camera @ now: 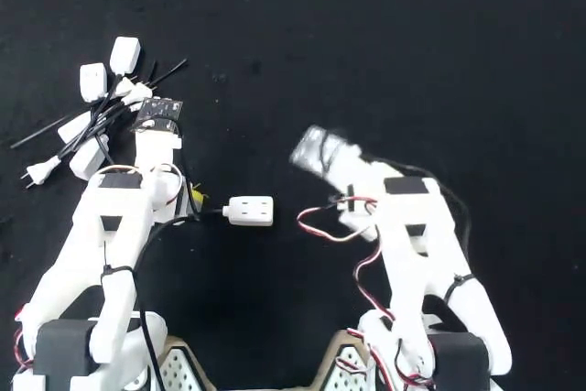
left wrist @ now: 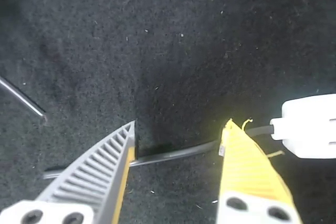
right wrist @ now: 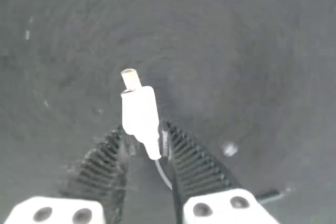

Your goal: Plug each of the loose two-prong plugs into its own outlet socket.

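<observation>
One plug (right wrist: 139,109) is pinched in the right gripper's (right wrist: 142,129) closed fingers, prongs pointing away, seemingly lifted off the black tabletop (camera: 439,70). It is near the white outlet socket (camera: 249,211) but not touching it. Nothing looks seated in that socket. The left gripper (left wrist: 178,129) has its fingers spread, straddling the socket's black cord (left wrist: 173,153) just beside the socket without clamping it. A tangle (camera: 92,81) of more white blocks and corded plugs sits at the tabletop's far left. By my read, zero insertions are done: the first plug is in hand and the rest are left.
</observation>
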`<state>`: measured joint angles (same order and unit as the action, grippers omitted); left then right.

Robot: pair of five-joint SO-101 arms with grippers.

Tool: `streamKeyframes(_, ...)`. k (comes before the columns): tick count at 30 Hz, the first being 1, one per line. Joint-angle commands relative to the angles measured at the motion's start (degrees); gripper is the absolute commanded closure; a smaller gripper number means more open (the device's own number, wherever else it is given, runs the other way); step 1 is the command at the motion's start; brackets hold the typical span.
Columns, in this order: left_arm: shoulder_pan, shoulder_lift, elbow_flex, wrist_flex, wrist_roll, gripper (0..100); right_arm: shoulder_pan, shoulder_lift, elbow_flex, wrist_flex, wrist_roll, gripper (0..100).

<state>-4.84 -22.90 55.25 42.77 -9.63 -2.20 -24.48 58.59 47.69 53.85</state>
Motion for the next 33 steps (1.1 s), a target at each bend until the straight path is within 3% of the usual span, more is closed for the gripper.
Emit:
streamKeyframes(1, -0.75, -1.93, -1.19, 0.26, -0.44, 74, -0.97, -0.75, -5.76, 10.99, -22.86, 98.7)
streamKeyframes(4, -0.75, -1.93, -1.19, 0.26, -0.44, 74, -3.60, -0.75, -6.02, 12.57, -21.36, 95.7)
streamKeyframes(8, -0.75, -1.93, -0.92, 0.26, -0.44, 74, -4.57, -0.75, -5.49, 12.31, -19.25, 84.0)
streamKeyframes(18, -0.75, -1.93, -0.92, 0.26, -0.44, 74, -4.48, -0.75, 5.58, -4.04, -19.34, 83.7)
streamKeyframes(22, -0.75, -1.93, -0.92, 0.26, -0.53, 74, -4.57, -0.84, 6.37, -5.63, -19.34, 88.2)
streamKeyframes(26, -0.75, -1.93, -0.92, 0.26, -0.53, 74, -4.57, -0.84, 6.37, -5.89, -19.60, 99.2)
streamKeyframes(29, -0.75, -1.93, -0.84, 0.26, -0.53, 74, -4.13, -1.71, 6.11, -5.10, -19.69, 98.8)
streamKeyframes(33, -0.75, -1.93, -0.84, 0.35, -0.53, 74, -3.87, -9.01, 1.36, 5.71, -19.52, 98.8)
